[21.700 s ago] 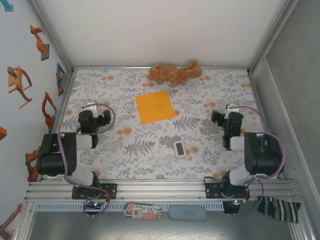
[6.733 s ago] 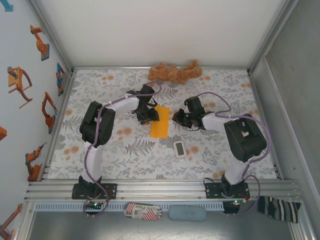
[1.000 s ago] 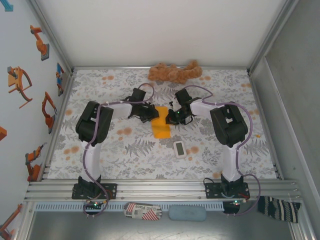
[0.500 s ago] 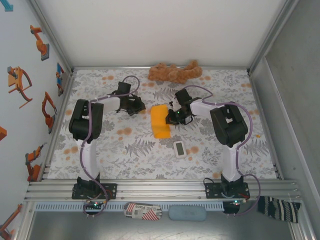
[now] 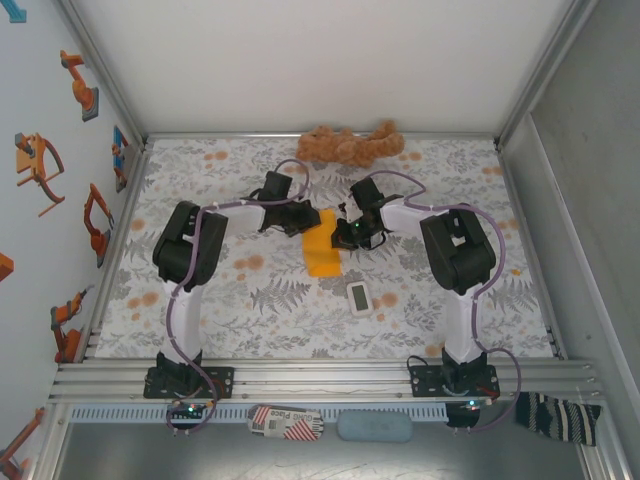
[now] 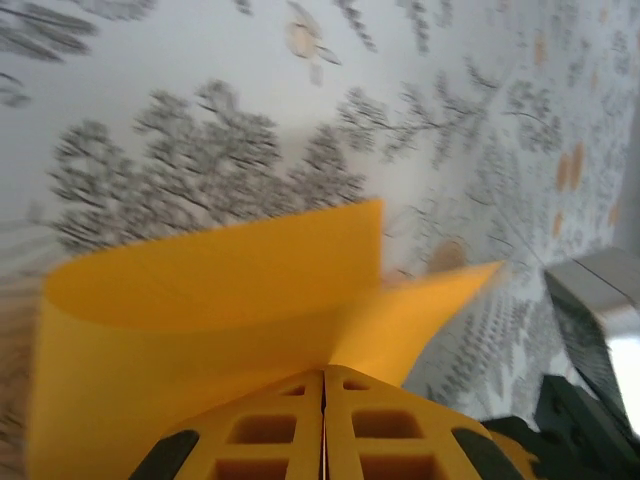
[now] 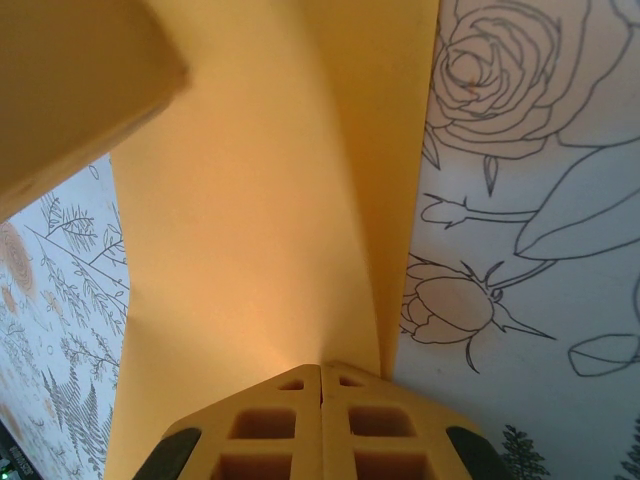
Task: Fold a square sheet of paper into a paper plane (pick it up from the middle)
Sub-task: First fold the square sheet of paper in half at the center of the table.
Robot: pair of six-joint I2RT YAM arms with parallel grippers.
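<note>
1. The paper (image 5: 322, 255) is lying half folded just on the arms' side of the plush toy (image 5: 350, 146).
2. The left gripper (image 5: 304, 221) and right gripper (image 5: 342, 234) are each pressing against it with shut fingers.
3. The right one is still, and the left one has just moved in.

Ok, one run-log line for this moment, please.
left gripper: shut, pressing against paper | right gripper: shut, pressing on paper | paper: partly folded, one flap curled up

Brown plush toy (image 5: 350, 146) at the floral bench's (image 5: 250, 310) far edge, small white device (image 5: 360, 297) nearer the front, striped cloth (image 5: 558, 417) lower right
</note>
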